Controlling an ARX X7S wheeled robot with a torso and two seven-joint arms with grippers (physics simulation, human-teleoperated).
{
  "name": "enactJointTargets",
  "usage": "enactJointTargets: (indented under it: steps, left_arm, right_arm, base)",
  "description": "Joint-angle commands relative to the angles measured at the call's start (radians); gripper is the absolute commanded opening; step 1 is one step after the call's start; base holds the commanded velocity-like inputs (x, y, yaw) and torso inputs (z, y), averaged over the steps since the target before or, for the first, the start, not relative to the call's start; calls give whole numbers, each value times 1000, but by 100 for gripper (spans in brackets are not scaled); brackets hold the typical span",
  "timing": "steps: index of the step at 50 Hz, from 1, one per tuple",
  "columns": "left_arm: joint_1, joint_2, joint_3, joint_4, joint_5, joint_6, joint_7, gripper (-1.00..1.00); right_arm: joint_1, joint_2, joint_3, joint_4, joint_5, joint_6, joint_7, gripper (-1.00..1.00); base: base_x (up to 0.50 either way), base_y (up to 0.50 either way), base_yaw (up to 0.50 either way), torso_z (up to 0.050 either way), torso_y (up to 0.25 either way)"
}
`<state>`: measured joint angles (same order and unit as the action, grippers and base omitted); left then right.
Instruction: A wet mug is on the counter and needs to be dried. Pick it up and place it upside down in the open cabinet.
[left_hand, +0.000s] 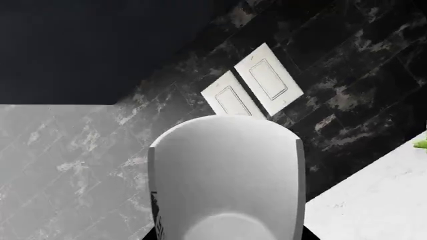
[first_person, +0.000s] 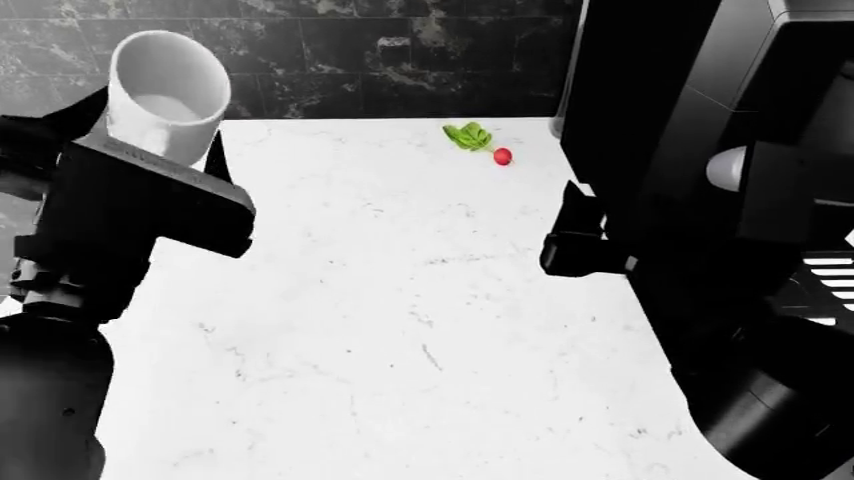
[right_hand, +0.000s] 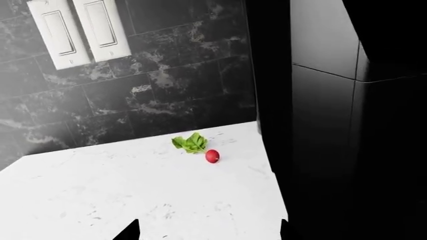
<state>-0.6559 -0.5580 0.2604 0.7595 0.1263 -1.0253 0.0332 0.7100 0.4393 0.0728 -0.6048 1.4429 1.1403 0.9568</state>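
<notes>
The white mug (first_person: 167, 90) is lifted above the back left corner of the white marble counter (first_person: 400, 330), tilted with its open mouth toward the head camera. My left gripper (first_person: 134, 150) is shut on it from below. In the left wrist view the mug (left_hand: 227, 175) fills the lower middle, with dark print along one edge, and hides most of the left gripper (left_hand: 227, 236). My right gripper (first_person: 581, 240) hangs open and empty over the counter's right side; its two dark fingertips (right_hand: 130, 231) show wide apart over the counter (right_hand: 100, 200). No cabinet opening shows.
A red radish with green leaves (first_person: 481, 142) lies near the back of the counter, also in the right wrist view (right_hand: 203, 150). Two white wall switches (left_hand: 253, 87) sit on the black marble tiles. A tall black unit (first_person: 667, 100) stands at the counter's right edge.
</notes>
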Motion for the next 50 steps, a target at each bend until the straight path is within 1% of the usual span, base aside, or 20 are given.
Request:
enactJointTargets:
  steps: [1,4,8,10,17,26,28,33,39,42,46,50]
  left_arm:
    - [-169,-285,523,-22,537,157,-120,-100]
    - [-204,-322,647,-100,752,197,-122,-100]
    - [-241,-349,732,-192,954,242,-126,-100]
    - [-245,-353,758,-227,1018,256,-136,-100]
    - [-226,-360,806,-309,1118,274,-169,-100]
    - [-208,-383,827,-361,1173,282,-201,-100]
    - [-212,-387,835,-380,1204,287,-203,-100]
    - [-239,-388,833,-427,1283,280,-226,-100]
    - [-262,-390,820,-435,1252,320,-383,-100]
    - [-274,-392,821,-446,1224,355,-434,-100]
    - [-318,-414,839,-478,1207,458,-528,-100]
    - [-378,-441,862,-520,1182,590,-593,-100]
  right_arm:
    - [3,12,13,-11,26,-11,1,100]
    - [-3,11,10,-6,16,-15,-8,100]
    - [10,10,-1,-3,33,-8,5,100]
    - [9,10,-4,-3,33,-8,4,100]
    - [8,13,-4,-2,36,-13,8,100]
    - [15,9,-19,6,26,-17,2,100]
    - [23,12,-19,8,35,-16,6,100]
    - [46,35,-39,-6,62,7,-61,100]
    - [54,81,-66,-37,53,36,-180,100]
    - [50,100,-68,-38,35,39,-220,100]
    - [41,117,-63,-20,2,32,-245,100]
    - [30,118,-69,-7,-30,24,-265,100]
  base:
    - [0,0,0,0,0]
    - [0,0,0,0,0]
    - [0,0,0,0,0]
    - [0,0,0,0,0]
    - [0,0,0,0,0]
    - [0,0,0,0,0]
    - [0,0,0,0,0]
    - [0,0,0,0,0]
    - [0,0,0,0,0]
    - [0,0,0,0,0]
    - [0,0,0,0,0]
    - [0,0,0,0,0]
